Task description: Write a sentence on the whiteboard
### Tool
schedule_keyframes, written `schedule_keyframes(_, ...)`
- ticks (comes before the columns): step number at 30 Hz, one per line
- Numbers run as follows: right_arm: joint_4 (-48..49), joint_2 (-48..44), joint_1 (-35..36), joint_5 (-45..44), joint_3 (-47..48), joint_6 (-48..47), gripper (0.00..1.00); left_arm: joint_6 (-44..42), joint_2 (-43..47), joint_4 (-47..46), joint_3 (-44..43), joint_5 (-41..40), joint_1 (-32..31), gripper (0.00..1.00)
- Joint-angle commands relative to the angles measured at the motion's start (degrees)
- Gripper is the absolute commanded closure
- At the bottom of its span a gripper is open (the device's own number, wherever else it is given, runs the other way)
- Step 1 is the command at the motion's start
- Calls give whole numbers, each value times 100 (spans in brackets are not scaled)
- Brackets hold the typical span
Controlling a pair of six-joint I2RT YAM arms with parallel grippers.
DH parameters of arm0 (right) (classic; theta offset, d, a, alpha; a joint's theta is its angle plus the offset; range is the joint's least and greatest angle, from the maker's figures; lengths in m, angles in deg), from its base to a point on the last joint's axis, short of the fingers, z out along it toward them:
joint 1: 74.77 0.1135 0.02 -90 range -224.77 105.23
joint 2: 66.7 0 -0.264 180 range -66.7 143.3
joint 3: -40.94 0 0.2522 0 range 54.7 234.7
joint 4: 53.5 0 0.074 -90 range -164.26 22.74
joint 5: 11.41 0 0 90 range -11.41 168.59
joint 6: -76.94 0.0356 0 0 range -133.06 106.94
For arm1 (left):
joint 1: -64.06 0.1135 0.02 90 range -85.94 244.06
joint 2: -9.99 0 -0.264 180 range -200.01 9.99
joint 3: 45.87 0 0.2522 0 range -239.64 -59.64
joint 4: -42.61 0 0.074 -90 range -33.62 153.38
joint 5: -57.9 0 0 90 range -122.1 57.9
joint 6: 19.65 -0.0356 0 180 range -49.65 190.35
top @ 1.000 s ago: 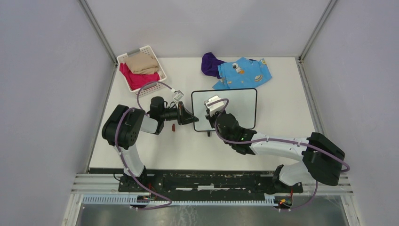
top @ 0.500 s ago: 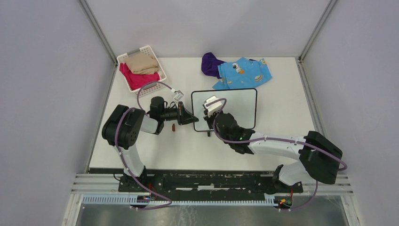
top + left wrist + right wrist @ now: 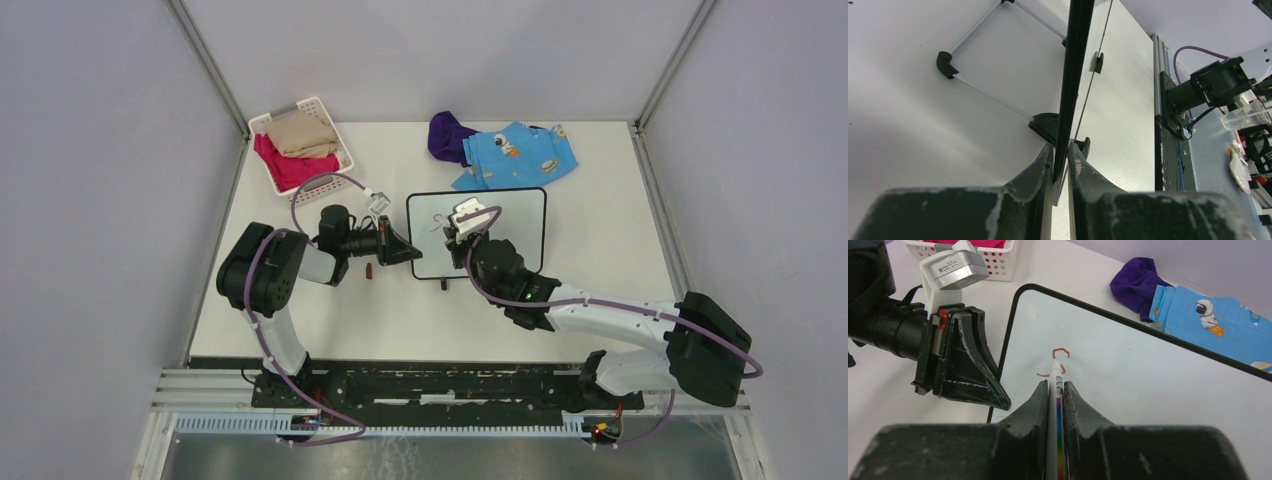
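White tabletop [image 3: 600, 285]: left gripper [image 3: 1060, 155] clamps whiteboard [image 3: 515, 225] edge, right gripper [image 3: 1056, 390] pinches marker [image 3: 1054, 372].

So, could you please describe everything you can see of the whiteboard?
The whiteboard is a small white rectangle with a thin black frame, rounded corners and small black feet, standing upright mid-table. The left gripper is shut on its left edge; the marker in the right gripper is held just off its surface beside a few reddish-brown strokes.
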Motion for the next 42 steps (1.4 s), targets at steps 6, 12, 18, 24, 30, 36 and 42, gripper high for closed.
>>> schedule_keyframes(6, 220, -27, -203, -132, -44, -71, 100, -347, 107, 248, -102, -318, 35, 98)
schedule_keyframes(12, 311, 41, -244, -87, -26, -63, 100, -347, 100, 255, -103, -314, 35, 98)
schedule_keyframes(18, 329, 122, -301, -52, 24, -68, 100, -347, 103, 253, -106, -319, 35, 98)
schedule_keyframes(24, 277, 178, -359, -31, 9, -4, 100, -347, 106, 257, -106, -317, 35, 98)
schedule_keyframes(30, 229, 163, -372, -10, -100, 58, 100, -347, 112, 270, -113, -326, 35, 98)
schedule_keyframes(36, 167, 116, -367, 5, -260, 88, 100, -355, 115, 288, -119, -325, 35, 98)
schedule_keyframes(42, 162, 25, -376, 46, -429, 126, 100, -347, 110, 287, -124, -331, 35, 98)
